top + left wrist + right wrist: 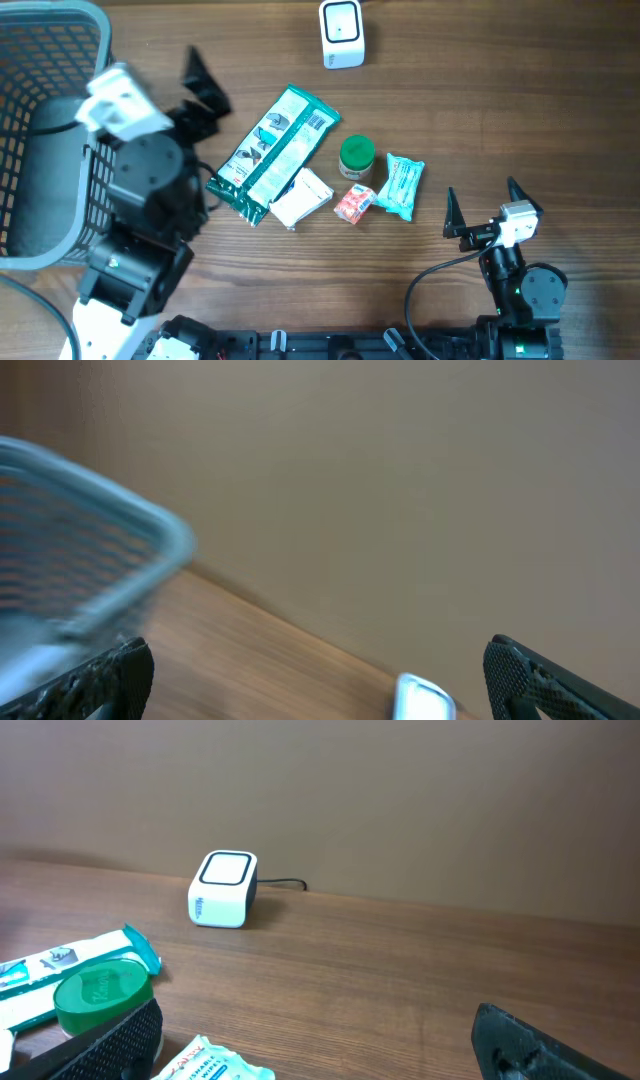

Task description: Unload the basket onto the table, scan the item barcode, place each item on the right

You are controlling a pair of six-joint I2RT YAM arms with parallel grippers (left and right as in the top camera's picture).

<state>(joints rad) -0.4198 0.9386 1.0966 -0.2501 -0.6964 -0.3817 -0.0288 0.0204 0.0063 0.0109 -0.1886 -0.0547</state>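
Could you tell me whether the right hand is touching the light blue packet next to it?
Apart. The overhead view shows bare table between the right hand and the light blue packet.

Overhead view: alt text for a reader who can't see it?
Five items lie clustered on the table: a green packet, a white packet, a green-lidded jar, an orange pack and a teal pack. A white scanner sits beyond them, a grey basket on the left. The left gripper and right gripper are open, holding nothing.
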